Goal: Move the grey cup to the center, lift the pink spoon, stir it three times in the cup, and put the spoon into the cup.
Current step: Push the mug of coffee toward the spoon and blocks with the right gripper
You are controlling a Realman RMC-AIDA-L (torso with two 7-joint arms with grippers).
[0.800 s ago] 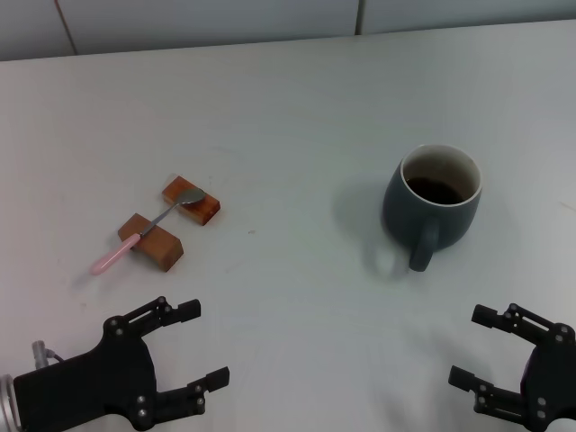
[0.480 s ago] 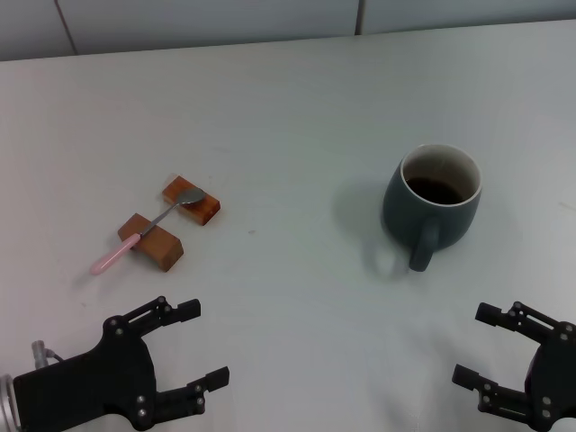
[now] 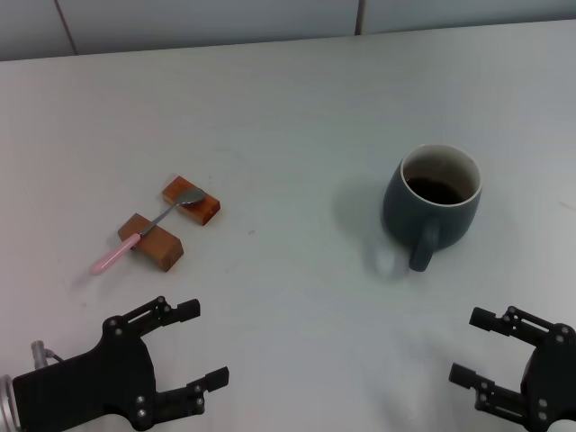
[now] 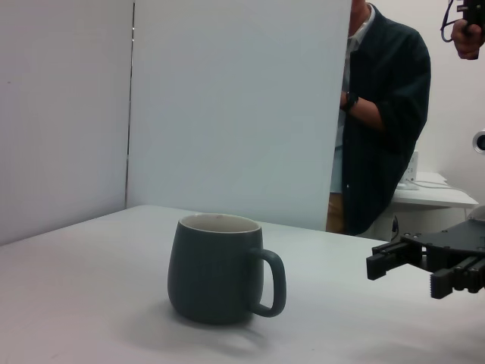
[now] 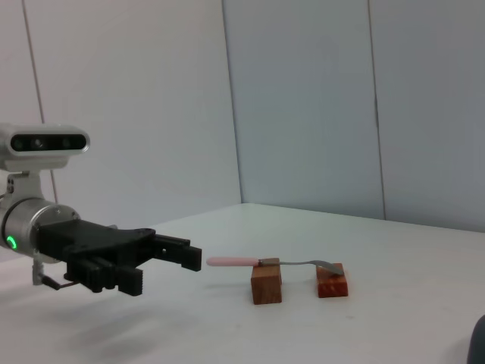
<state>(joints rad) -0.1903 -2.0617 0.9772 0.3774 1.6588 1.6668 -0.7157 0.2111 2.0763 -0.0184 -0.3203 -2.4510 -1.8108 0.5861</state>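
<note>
Wood blocks (image 3: pixel 171 222): two on the desk (image 3: pixel 288 108), pink spoon (image 3: pixel 144 232) bridged across them, handle overhanging.
Grey cup (image 3: pixel 432 202): upright, right side of desk, handle toward robot.
Left tool (image 3: pixel 193 346): spread, empty, near edge.
Right tool (image 3: pixel 474 346): spread, empty, partly cropped.
Background: person (image 4: pixel 379 121) behind a white panel.

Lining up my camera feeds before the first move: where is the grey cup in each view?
Head view: the grey cup stands right of centre, handle toward the robot.
Left wrist view: the cup is central on the table.
Right wrist view: the cup is mostly cropped at the right edge.
Shared landmark: the right gripper appears in both.
</note>
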